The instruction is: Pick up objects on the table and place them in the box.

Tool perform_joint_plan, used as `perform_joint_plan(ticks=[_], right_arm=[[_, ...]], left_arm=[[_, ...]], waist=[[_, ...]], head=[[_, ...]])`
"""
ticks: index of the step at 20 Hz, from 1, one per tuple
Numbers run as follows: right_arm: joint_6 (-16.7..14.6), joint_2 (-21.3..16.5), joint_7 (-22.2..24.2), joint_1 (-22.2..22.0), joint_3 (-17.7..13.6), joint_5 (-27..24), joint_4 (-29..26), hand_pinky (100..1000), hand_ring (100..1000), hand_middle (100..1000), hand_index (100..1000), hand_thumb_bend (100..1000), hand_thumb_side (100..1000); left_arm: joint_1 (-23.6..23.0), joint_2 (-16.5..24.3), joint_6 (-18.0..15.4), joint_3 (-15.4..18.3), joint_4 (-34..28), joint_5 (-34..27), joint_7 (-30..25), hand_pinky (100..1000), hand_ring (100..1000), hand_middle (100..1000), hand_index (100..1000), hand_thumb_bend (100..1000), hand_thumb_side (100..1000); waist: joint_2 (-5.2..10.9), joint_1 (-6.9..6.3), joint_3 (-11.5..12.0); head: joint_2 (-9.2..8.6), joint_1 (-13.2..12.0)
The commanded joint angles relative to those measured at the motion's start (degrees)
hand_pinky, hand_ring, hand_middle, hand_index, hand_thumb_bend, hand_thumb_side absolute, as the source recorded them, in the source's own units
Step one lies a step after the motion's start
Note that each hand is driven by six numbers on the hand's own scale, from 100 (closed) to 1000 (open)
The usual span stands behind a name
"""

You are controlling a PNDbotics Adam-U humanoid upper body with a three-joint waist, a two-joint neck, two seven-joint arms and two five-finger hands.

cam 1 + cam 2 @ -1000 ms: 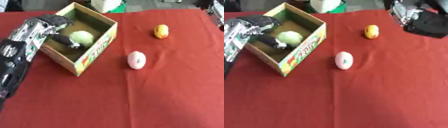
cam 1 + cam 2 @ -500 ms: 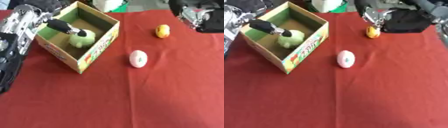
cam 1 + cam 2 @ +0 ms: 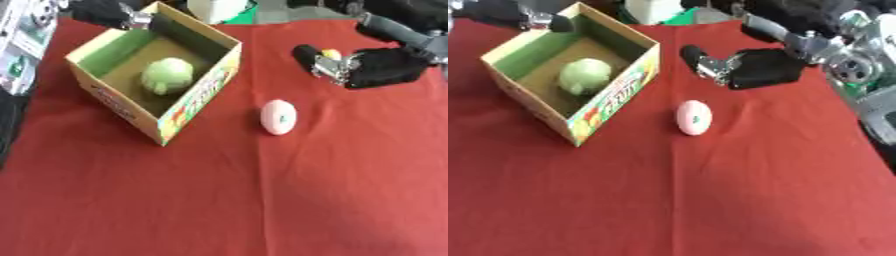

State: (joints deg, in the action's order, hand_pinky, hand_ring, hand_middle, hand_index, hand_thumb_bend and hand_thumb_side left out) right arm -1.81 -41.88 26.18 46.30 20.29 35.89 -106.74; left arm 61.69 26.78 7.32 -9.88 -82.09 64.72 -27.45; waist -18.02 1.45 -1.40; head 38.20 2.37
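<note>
An open cardboard box (image 3: 188, 107) with a green inner wall stands at the table's left. A pale green round thing (image 3: 166, 75) lies inside it. My left hand (image 3: 105, 12) hovers over the box's far left corner, fingers relaxed and holding nothing. A pink-white egg-shaped thing (image 3: 278, 116) lies on the red cloth to the right of the box. My right hand (image 3: 756, 68) reaches in from the upper right, open, fingers stretched left. It covers most of a small yellow thing (image 3: 331, 52), which shows only in the left eye view.
A white and green object (image 3: 219, 7) stands at the table's far edge behind the box. My left arm's silver casing (image 3: 22, 45) runs along the left edge. The red cloth (image 3: 262, 200) spreads across the near half.
My left hand let go of the green thing in the box and drew back to the far left corner. My right hand came down from the upper right over the yellow thing.
</note>
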Motion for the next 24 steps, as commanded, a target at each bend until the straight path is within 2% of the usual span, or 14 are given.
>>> perform_joint_plan(ticks=[1, 3, 4, 10, 13, 14, 16, 17, 19, 21, 24], right_arm=[[-0.1, 0.1, 1.0, 0.3, 0.5, 0.8, 1.2, 890, 1000, 927, 970, 235, 1000], [-0.1, 0.8, 1.5, -0.1, 1.1, 1.1, 2.6, 892, 1000, 928, 972, 255, 1000], [0.0, 1.2, 1.6, -0.2, 1.4, 1.3, 3.4, 892, 1000, 929, 973, 247, 1000], [-0.1, 3.2, 1.8, -0.6, 3.1, 2.6, 8.0, 895, 1000, 936, 980, 278, 1000], [-0.3, 3.7, 2.2, -1.5, 3.5, 3.7, 10.0, 899, 1000, 918, 974, 332, 1000], [-0.7, 3.7, 2.5, -1.9, 3.6, 4.0, 10.4, 905, 1000, 918, 977, 355, 1000], [-1.5, 3.9, 2.7, -2.6, 3.5, 4.5, 10.9, 921, 1000, 934, 997, 304, 989], [-1.9, 4.1, 2.7, -3.0, 3.4, 4.6, 11.1, 929, 1000, 947, 1000, 286, 929], [-2.5, 4.4, 3.0, -3.8, 3.1, 4.0, 11.7, 939, 1000, 953, 1000, 284, 891], [-3.1, 4.5, 3.7, -4.4, 2.9, 3.0, 11.9, 948, 1000, 957, 1000, 238, 807], [-3.6, 4.2, 4.8, -5.1, 2.3, 1.8, 11.9, 956, 1000, 969, 1000, 235, 795]], left_arm=[[0.7, 2.5, 2.2, 2.1, -5.8, -2.2, 3.0, 711, 901, 867, 969, 980, 1000], [0.2, 3.2, 4.5, 3.1, -9.4, -4.2, 5.7, 710, 893, 864, 966, 947, 1000], [-0.2, 3.6, 5.7, 3.5, -11.2, -5.2, 7.1, 709, 891, 860, 965, 978, 1000], [-3.8, 6.4, 12.6, 6.5, -23.6, -12.2, 16.1, 697, 859, 842, 956, 928, 1000], [-6.5, 8.6, 15.8, 7.7, -29.1, -16.3, 21.2, 698, 856, 839, 947, 893, 1000], [-7.7, 9.5, 16.4, 7.9, -30.6, -17.7, 22.1, 697, 856, 839, 945, 892, 1000], [-9.4, 11.0, 17.0, 8.2, -32.0, -19.5, 23.2, 696, 855, 838, 942, 889, 1000], [-10.1, 11.6, 17.1, 8.4, -32.3, -20.1, 23.7, 696, 856, 839, 943, 886, 1000], [-11.3, 12.3, 17.3, 8.5, -32.4, -20.6, 24.2, 695, 855, 837, 943, 885, 1000], [-12.1, 12.9, 17.4, 8.7, -32.5, -20.7, 24.3, 695, 856, 835, 942, 874, 1000], [-12.9, 13.2, 17.7, 9.0, -32.5, -20.5, 23.8, 695, 856, 832, 939, 872, 1000]], waist=[[1.47, -0.07, 0.3], [1.44, -0.06, 0.6], [1.44, -0.05, 0.7], [1.24, 0.05, 1.8], [1.05, -0.07, 2.3], [0.99, -0.1, 2.4], [0.9, -0.12, 2.6], [0.86, -0.13, 2.6], [0.83, -0.15, 2.7], [0.82, -0.13, 2.7], [0.84, -0.1, 2.6]], head=[[0.02, 0.5], [0.02, 0.8], [0.0, 0.9], [-0.12, 1.9], [-0.09, 2.7], [-0.06, 2.9], [0.0, 3.1], [-0.02, 3.2], [-0.15, 3.3], [-0.25, 3.4], [-0.35, 3.3]])
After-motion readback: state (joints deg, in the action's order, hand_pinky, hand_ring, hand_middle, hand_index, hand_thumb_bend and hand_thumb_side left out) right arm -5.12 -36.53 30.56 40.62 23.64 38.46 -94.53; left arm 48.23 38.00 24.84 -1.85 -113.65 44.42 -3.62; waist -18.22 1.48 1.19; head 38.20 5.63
